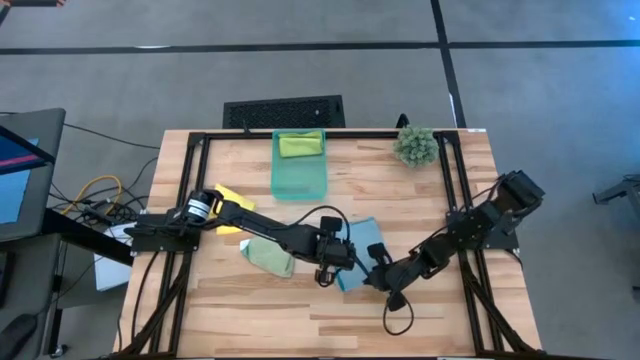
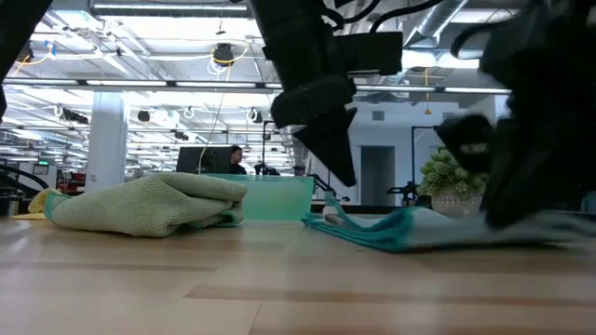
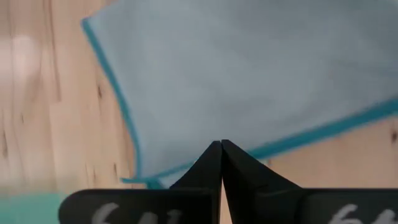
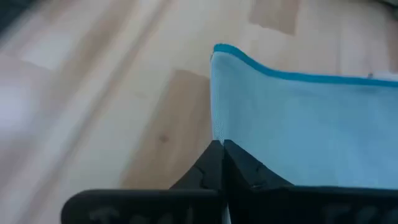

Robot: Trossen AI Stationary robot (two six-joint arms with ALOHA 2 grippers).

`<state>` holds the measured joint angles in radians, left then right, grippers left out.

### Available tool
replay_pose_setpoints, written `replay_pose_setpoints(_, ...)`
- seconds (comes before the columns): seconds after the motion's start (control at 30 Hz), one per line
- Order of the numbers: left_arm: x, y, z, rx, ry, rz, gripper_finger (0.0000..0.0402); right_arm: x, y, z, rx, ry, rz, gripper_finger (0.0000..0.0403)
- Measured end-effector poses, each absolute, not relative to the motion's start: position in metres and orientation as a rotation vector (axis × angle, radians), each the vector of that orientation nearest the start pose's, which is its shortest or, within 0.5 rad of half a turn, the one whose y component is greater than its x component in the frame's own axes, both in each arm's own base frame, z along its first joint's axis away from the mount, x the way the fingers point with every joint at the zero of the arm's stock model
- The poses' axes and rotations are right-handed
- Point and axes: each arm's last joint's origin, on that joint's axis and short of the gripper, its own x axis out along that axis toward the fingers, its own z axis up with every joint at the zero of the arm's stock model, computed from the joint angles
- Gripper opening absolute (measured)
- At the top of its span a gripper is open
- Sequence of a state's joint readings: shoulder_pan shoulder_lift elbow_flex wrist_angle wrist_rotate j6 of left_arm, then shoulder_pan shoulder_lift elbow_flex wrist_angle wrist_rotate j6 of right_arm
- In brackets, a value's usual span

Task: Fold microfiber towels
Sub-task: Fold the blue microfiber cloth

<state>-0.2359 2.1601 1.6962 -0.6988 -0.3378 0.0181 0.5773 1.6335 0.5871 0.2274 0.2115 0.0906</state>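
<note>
Claws of both arms meet at the near edge of the light blue towel (image 1: 360, 247), which lies spread on the worktop (image 1: 440, 200) a little in front of the centre. The left claw (image 3: 221, 149) has its fingers pressed together above the hem near one corner, holding nothing. The right claw (image 4: 221, 148) is likewise closed, its tips nipping the blue fabric just below another corner, which stands lifted off the wood.

In the high view the left claw (image 1: 330, 262) sits at the towel's left side and the right claw (image 1: 378, 268) at its front right, the two close together. From table height the blue towel (image 2: 410, 228) shows its edge raised in a low ridge.

The pale green towel (image 1: 268, 254) lies bunched just left of the blue one. The yellow towel (image 1: 228, 205) lies partly under the left arm, farther left. The lime green towel (image 1: 300, 144) rests in the teal bin (image 1: 300, 185) at the back. A small plant (image 1: 414, 145) stands at the back right.
</note>
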Motion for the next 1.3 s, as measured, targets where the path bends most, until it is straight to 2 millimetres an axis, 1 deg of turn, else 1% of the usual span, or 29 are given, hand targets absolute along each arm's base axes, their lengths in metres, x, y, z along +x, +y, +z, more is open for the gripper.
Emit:
replay_pose_setpoints(0.07, 0.444, -0.097, 0.18, 0.326, 1.08, 0.037, 0.0001, 0.232, 0.148, 0.123, -0.202, 0.764, 0.346, 0.0023)
replay_pose_setpoints(0.13, 0.447, -0.099, 0.176, 0.315, 1.022, -0.008, 0.0, 0.23, 0.15, 0.128, -0.188, 0.755, 0.377, 0.0017)
replay_pose_setpoints(0.17, 0.447, -0.1, 0.173, 0.314, 1.019, -0.022, 0.0, 0.23, 0.151, 0.13, -0.181, 0.751, 0.395, 0.0014)
replay_pose_setpoints(0.3, 0.443, -0.099, 0.165, 0.296, 1.043, -0.018, 0.0, 0.227, 0.156, 0.133, -0.151, 0.746, 0.466, 0.0007)
replay_pose_setpoints(0.4, 0.439, -0.096, 0.156, 0.295, 1.067, -0.01, 0.0, 0.225, 0.158, 0.133, -0.134, 0.755, 0.476, 0.0012)
replay_pose_setpoints(0.53, 0.438, -0.093, 0.154, 0.254, 1.077, -0.031, 0.0, 0.225, 0.159, 0.133, -0.129, 0.757, 0.476, 0.0023)
replay_pose_setpoints(0.63, 0.435, -0.093, 0.149, 0.222, 1.11, -0.051, 0.0, 0.225, 0.158, 0.133, -0.127, 0.758, 0.474, 0.0021)
replay_pose_setpoints(0.8, 0.431, -0.092, 0.149, 0.241, 1.136, -0.021, 0.0, 0.224, 0.158, 0.132, -0.122, 0.776, 0.467, 0.0014)
replay_pose_setpoints(0.97, 0.427, -0.092, 0.162, 0.25, 1.126, 0.014, 0.0, 0.224, 0.157, 0.131, -0.116, 0.787, 0.46, 0.0018)
replay_pose_setpoints(1.13, 0.42, -0.093, 0.169, 0.283, 1.149, 0.087, 0.0, 0.223, 0.157, 0.132, -0.115, 0.794, 0.458, 0.0017)
replay_pose_setpoints(1.2, 0.42, -0.092, 0.169, 0.294, 1.15, 0.112, 0.0, 0.225, 0.159, 0.135, -0.114, 0.796, 0.459, 0.0014)
replay_pose_setpoints(1.3, 0.417, -0.084, 0.162, 0.281, 1.18, 0.142, 0.0, 0.228, 0.161, 0.139, -0.112, 0.82, 0.461, 0.0013)
